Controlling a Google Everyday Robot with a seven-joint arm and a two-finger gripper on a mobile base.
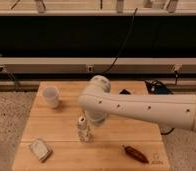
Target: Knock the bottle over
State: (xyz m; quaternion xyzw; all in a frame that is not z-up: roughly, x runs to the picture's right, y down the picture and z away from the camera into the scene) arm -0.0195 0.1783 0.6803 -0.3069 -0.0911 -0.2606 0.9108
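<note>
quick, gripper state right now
gripper: hidden behind the arm, just above and right of the upright bottle; holding nothing that shows.

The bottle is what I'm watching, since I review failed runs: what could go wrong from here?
1. The arm covers the end effector, so contact with the upright bottle can't be checked; a sweep may miss or only nudge it.
2. A hard hit could send the bottle toward the packet or off the table.
3. The cup stands nearby and could be hit.

Wooden table (66, 125): bottle (83, 129) upright, white cup (51, 96), gripper (97, 121) beside bottle.
</note>
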